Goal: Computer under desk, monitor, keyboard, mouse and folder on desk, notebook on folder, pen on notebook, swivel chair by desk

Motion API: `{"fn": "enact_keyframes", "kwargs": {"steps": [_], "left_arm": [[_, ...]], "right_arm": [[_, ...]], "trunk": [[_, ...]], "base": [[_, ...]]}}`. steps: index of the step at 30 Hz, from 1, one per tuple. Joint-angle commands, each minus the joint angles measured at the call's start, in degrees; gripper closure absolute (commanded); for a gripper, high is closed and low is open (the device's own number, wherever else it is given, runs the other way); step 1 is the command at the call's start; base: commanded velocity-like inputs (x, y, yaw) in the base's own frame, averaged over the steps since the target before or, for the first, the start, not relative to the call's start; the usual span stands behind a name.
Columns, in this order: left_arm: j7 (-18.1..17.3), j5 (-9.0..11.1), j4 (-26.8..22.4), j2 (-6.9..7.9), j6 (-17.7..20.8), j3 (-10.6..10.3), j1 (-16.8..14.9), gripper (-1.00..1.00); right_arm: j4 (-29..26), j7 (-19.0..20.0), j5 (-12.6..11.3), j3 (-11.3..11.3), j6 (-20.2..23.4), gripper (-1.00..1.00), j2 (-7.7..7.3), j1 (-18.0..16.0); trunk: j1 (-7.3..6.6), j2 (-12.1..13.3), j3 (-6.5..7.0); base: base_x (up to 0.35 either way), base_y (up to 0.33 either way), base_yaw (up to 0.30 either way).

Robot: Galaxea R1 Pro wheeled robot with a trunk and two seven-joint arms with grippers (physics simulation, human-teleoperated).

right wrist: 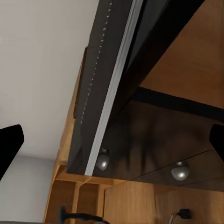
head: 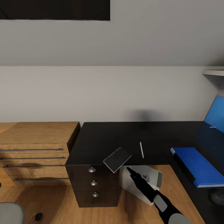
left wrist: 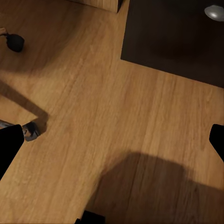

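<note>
The notebook [head: 117, 159] is tilted over the front edge of the black desk [head: 109, 135], above the drawers. My right gripper [head: 128, 169] reaches up to its lower corner from below. In the right wrist view the notebook [right wrist: 105, 93] runs edge-on between the two fingers [right wrist: 9, 147], which stand wide apart and open. The white pen [head: 141, 150] lies on the desk just right of the notebook. The blue folder [head: 199, 166] lies flat on the desk's right wing, with the dark mouse [head: 217, 196] near it. The pale computer [head: 144, 182] stands under the desk. My left gripper [left wrist: 112, 140] hangs open over the floor.
A light wooden drawer chest [head: 37, 149] stands left of the desk. The grey swivel chair seat [head: 11, 213] and a caster [head: 39, 216] show at the lower left. A blue wall panel [head: 216, 116] leans at the far right. Silver drawer knobs [head: 92, 170] face me.
</note>
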Motion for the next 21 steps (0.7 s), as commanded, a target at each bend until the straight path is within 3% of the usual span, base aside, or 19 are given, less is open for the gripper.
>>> {"fn": "enact_keyframes", "kwargs": {"steps": [1, 10, 21], "left_arm": [[-0.1, 0.5, -0.1, -0.02, 0.0, 0.0, 0.0, -1.00], [-0.1, 0.5, -0.1, -0.04, -0.1, 0.0, 0.0, -1.00], [-0.1, 0.5, -0.1, -0.03, 0.0, 0.0, 0.0, -1.00]], "right_arm": [[-0.1, 0.0, -0.5, -0.1, 0.7, -1.00, 0.01, 0.0], [-2.0, -0.1, -0.9, -0.1, 2.5, -1.00, 0.10, 0.0], [-2.5, -1.6, -1.0, -0.1, 3.6, -1.00, 0.22, -0.1]], "trunk": [[0.23, -0.4, -0.23], [2.20, -4.1, -1.85], [2.20, -4.1, -1.85]], "base": [[0.000, 0.000, 0.000], [0.000, 0.000, 0.000], [0.000, 0.000, 0.000]]}}
